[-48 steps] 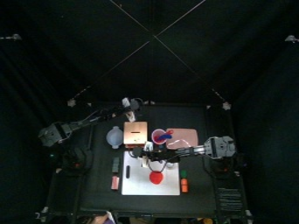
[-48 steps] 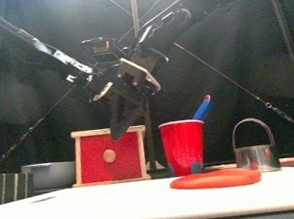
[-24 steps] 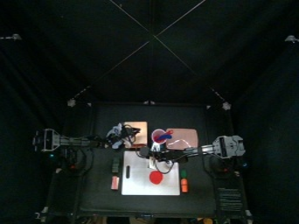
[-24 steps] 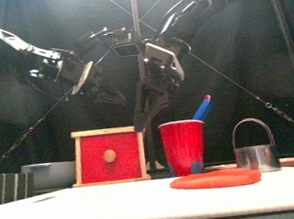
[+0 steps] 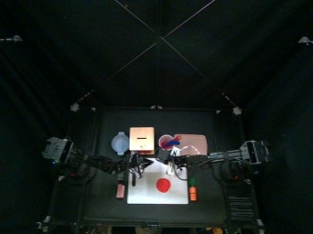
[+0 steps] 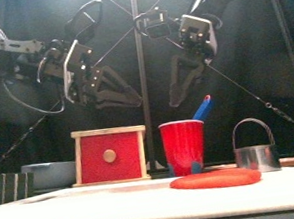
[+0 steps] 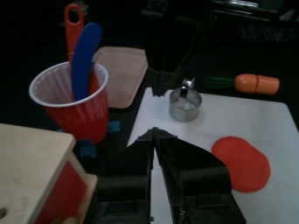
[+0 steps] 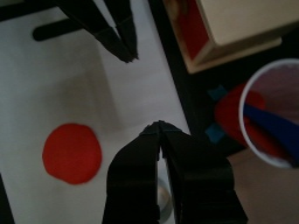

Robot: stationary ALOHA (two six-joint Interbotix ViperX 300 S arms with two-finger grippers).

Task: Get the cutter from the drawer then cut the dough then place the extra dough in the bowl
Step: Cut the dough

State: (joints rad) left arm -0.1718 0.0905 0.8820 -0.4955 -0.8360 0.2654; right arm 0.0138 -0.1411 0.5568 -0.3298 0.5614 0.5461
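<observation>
Jaws left pressed together, empty | jaws right likewise | both high above dough point(image 6: 215, 180)

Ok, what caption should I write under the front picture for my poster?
Left gripper and right gripper hang high above red dough, with wooden box, red cup and cutter nearby.

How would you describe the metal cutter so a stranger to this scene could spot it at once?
Find the big white cutting board, with a flat red dough disc lying on it. Seen from the front, the cutter stands right of the disc. It alone is shiny metal: a round band under an arched wire handle.
</observation>
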